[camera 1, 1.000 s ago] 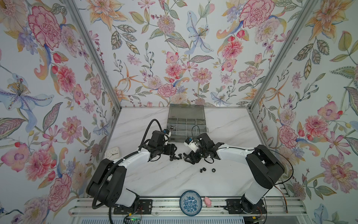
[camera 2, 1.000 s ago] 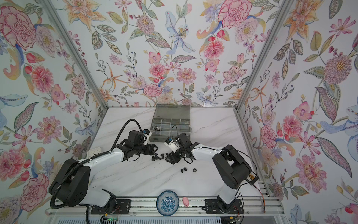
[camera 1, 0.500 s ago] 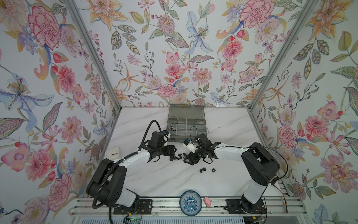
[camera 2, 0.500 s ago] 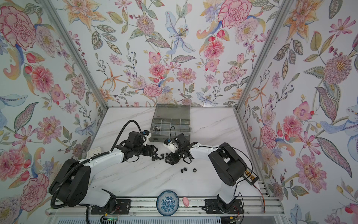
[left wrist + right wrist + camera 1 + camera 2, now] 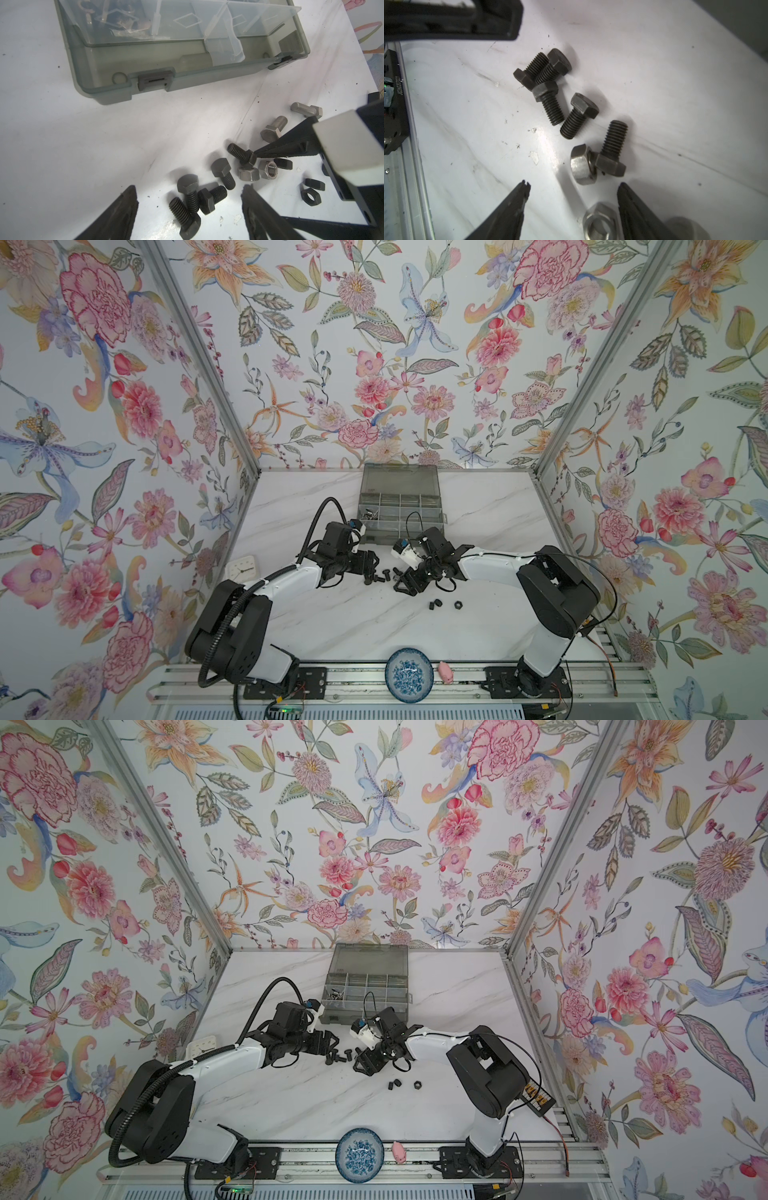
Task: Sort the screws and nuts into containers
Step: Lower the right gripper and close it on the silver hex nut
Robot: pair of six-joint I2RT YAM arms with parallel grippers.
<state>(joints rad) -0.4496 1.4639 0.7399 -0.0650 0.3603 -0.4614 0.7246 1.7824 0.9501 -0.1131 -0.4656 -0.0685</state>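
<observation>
We see matte black hex-head screws [image 5: 548,99], coarsely threaded, loose on the glossy white marbled desk [image 5: 654,83] beside two silver hex nuts [image 5: 582,166], near the smoky translucent organizer box [image 5: 187,62]. The left end effector [image 5: 188,188] and right end effector [image 5: 573,184] gape apart, empty, low over them. The silver pieces [image 5: 370,513] in one compartment are perhaps wing nuts.

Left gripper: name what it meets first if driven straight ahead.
The left gripper would likely meet the three heaped black screws first, lying just ahead of its open jaws; its height above them is unclear.
</observation>
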